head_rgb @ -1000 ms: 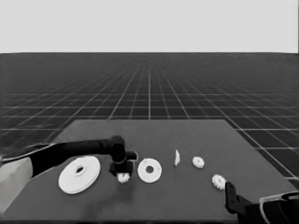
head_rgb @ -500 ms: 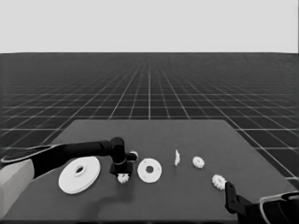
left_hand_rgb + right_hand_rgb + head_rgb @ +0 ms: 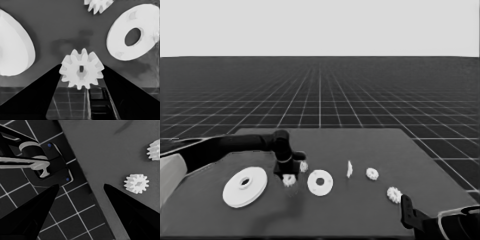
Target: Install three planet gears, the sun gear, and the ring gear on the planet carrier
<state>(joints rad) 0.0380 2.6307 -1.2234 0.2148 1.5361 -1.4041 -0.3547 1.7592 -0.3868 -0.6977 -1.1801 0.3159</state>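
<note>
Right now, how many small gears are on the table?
4. One sits between the left gripper fingers, one just behind it, one right of the thin white piece at, one near the right edge. None seems hidden.

You see the larger round part (image 3: 245,186) flat at left, smaller round part (image 3: 320,182) mid-table, one gear (image 3: 289,180) between them, gears (image 3: 372,173) and (image 3: 393,194) right.

My left arm (image 3: 235,144) reached in across the table, its gripper (image 3: 289,176) pointing down with both fingers (image 3: 37,95) pressed against a gear's sides. My right gripper (image 3: 80,195) waited parked at the table's near right corner, fingers spread.
</note>
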